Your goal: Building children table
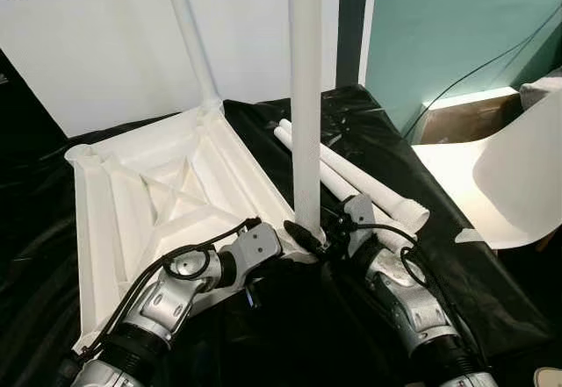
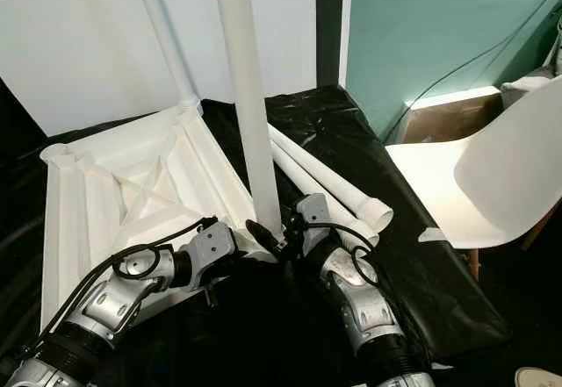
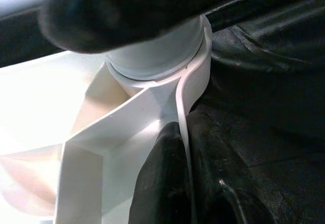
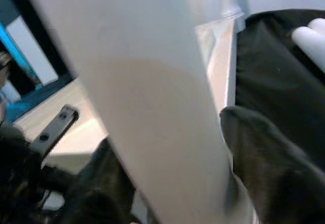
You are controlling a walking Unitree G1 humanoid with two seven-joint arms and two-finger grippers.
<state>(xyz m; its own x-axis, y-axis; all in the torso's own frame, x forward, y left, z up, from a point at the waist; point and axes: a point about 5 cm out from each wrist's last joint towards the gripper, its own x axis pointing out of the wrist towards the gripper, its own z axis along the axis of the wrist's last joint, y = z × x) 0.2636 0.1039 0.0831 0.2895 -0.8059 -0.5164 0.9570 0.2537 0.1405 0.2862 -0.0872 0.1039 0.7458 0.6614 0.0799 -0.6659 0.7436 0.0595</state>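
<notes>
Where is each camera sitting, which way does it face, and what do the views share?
Left eye view: on the head, looking forward and down at the upturned tabletop; both silver arms show, left gripper and right gripper at the upright leg.
Right eye view: the same scene from the other eye, plus spare legs and a chair.
Left wrist view: along its fingers pinching the tabletop rim under the leg socket.
Right wrist view: along its fingers around the leg.
All views share the upright leg.
</notes>
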